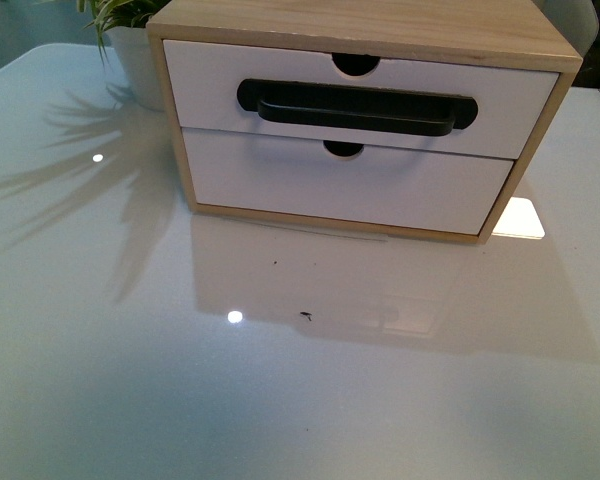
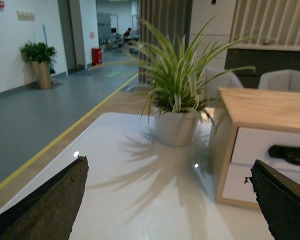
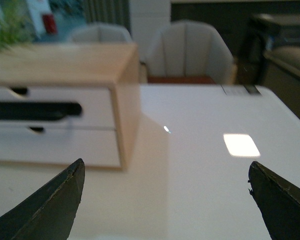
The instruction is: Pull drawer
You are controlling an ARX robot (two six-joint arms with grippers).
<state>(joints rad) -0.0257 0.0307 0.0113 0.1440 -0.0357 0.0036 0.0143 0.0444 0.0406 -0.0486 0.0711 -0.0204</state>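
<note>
Left end effector (image 2: 167, 170) and right end effector (image 3: 166, 165) hover wide open, empty, apart from the drawer (image 1: 210, 75).

Glossy white table (image 1: 100, 380), wooden drawer box (image 1: 380, 25) standing on it, potted plant (image 1: 135, 60) just beside

drawer (image 1: 210, 75): white front | handle (image 1: 355, 108): black | cabinet (image 1: 380, 25): pale wood (unpainted)

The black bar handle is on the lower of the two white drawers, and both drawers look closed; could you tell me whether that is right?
Not quite. The front view shows the black bar handle on the upper drawer, not the lower drawer, which has only a small notch. Both drawers do look closed.
</note>
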